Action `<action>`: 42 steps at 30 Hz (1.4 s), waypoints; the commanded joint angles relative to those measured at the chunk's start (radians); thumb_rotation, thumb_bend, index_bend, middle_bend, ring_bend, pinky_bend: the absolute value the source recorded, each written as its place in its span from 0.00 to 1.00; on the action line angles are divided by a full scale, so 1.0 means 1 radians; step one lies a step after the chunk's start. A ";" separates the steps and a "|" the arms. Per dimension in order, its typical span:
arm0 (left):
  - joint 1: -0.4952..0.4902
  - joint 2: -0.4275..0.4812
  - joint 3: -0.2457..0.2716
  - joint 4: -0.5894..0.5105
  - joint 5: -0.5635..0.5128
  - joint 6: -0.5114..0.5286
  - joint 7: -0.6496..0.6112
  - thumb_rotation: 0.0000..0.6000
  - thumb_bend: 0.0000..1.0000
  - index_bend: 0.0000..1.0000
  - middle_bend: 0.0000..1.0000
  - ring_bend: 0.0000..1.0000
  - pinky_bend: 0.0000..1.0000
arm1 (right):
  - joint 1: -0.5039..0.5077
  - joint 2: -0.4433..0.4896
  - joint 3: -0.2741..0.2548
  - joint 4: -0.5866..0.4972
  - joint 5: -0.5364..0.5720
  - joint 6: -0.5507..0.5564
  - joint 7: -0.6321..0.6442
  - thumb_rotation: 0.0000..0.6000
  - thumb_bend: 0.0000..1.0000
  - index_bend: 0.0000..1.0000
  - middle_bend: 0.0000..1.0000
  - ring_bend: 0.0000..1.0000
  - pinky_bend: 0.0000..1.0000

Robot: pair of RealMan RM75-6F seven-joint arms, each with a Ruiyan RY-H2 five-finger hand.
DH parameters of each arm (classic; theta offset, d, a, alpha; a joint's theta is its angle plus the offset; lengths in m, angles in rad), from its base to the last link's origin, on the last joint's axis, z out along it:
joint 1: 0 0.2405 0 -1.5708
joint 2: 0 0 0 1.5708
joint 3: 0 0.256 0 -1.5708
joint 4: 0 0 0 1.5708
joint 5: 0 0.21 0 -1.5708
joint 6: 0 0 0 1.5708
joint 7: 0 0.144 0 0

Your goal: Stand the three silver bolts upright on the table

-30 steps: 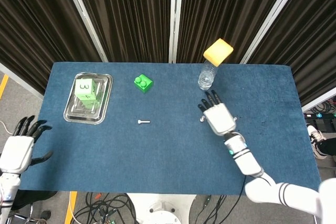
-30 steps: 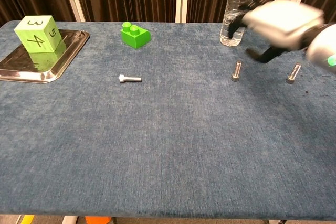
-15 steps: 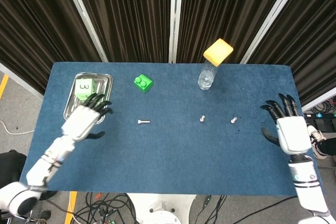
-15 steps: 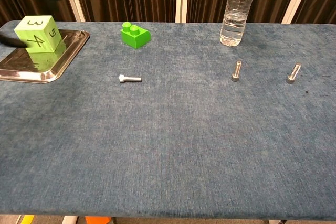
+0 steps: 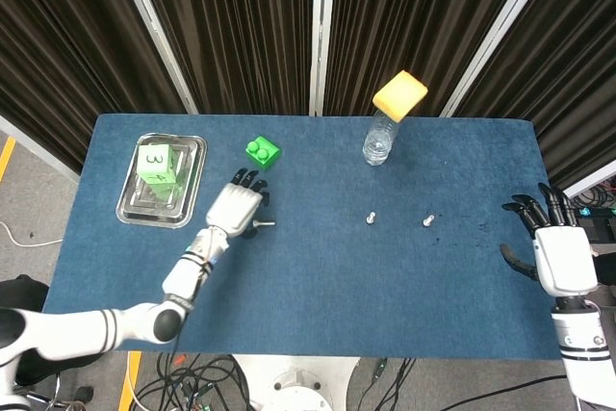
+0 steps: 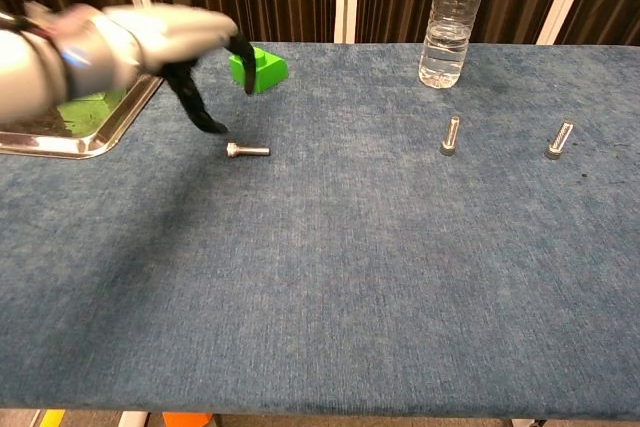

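So two of the short silver metal bolts (image 6: 451, 134) (image 6: 560, 139) were already standing upright on the right side of the blue fabric-covered bench (image 6: 330, 277), and the right hand (image 5: 561, 255) had pulled back past the right edge, fingers spread and empty. The left hand (image 5: 234, 207) had swung in over the last silver bolt lying flat (image 6: 247, 150) left of centre, fingers apart, nothing held, so that one looked next. Black curtains hung behind the far edge.

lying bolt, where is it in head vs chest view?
Head view: the lying bolt sits left of centre, its left end under the left hand.
Chest view: the bolt lies left of centre, below right of the hand.
Shared landmark: green brick, just behind the bolt in both.
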 commanded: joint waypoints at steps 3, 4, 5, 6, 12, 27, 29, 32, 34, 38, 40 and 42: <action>-0.073 -0.109 0.006 0.116 -0.103 0.034 0.056 1.00 0.19 0.40 0.18 0.01 0.00 | -0.002 -0.005 0.009 0.010 0.003 -0.019 0.010 1.00 0.15 0.30 0.23 0.00 0.00; -0.079 -0.123 0.005 0.132 -0.114 0.041 0.056 1.00 0.20 0.41 0.18 0.01 0.00 | -0.003 -0.005 0.011 0.012 0.003 -0.022 0.013 1.00 0.15 0.30 0.23 0.00 0.00; -0.082 -0.132 0.006 0.143 -0.118 0.046 0.054 1.00 0.21 0.42 0.18 0.01 0.00 | -0.004 -0.006 0.013 0.014 0.003 -0.024 0.014 1.00 0.15 0.30 0.23 0.00 0.00; -0.084 -0.140 0.008 0.153 -0.120 0.049 0.054 1.00 0.22 0.43 0.18 0.01 0.00 | -0.006 -0.006 0.015 0.015 0.003 -0.026 0.016 1.00 0.15 0.30 0.23 0.00 0.00; -0.087 -0.169 0.022 0.200 -0.143 0.051 0.041 1.00 0.26 0.47 0.18 0.01 0.00 | -0.016 -0.006 0.024 0.026 0.008 -0.036 0.029 1.00 0.15 0.30 0.23 0.00 0.00; -0.099 -0.199 0.026 0.228 -0.183 0.016 0.000 1.00 0.30 0.49 0.18 0.01 0.00 | -0.032 -0.010 0.037 0.038 0.014 -0.060 0.035 1.00 0.15 0.30 0.23 0.00 0.00; -0.101 -0.202 0.026 0.230 -0.185 0.016 -0.004 1.00 0.31 0.49 0.18 0.01 0.00 | -0.034 -0.010 0.040 0.040 0.016 -0.061 0.037 1.00 0.15 0.30 0.23 0.00 0.00; -0.105 -0.205 0.027 0.232 -0.185 0.015 -0.009 1.00 0.31 0.49 0.18 0.01 0.00 | -0.037 -0.010 0.041 0.042 0.016 -0.066 0.038 1.00 0.15 0.30 0.23 0.00 0.00; -0.108 -0.209 0.028 0.235 -0.187 0.013 -0.009 1.00 0.32 0.49 0.18 0.01 0.00 | -0.039 -0.011 0.042 0.043 0.016 -0.068 0.039 1.00 0.15 0.30 0.23 0.00 0.00; -0.115 -0.216 0.034 0.249 -0.189 0.016 -0.002 1.00 0.34 0.50 0.18 0.01 0.00 | -0.042 -0.011 0.046 0.046 0.018 -0.070 0.041 1.00 0.15 0.30 0.23 0.00 0.00; -0.116 -0.220 0.037 0.256 -0.186 0.021 0.000 1.00 0.35 0.50 0.18 0.01 0.00 | -0.045 -0.009 0.047 0.046 0.020 -0.072 0.042 1.00 0.15 0.30 0.23 0.00 0.00; -0.116 -0.219 0.036 0.256 -0.189 0.020 -0.003 1.00 0.35 0.51 0.18 0.01 0.00 | -0.046 -0.009 0.049 0.047 0.020 -0.072 0.043 1.00 0.15 0.30 0.23 0.00 0.00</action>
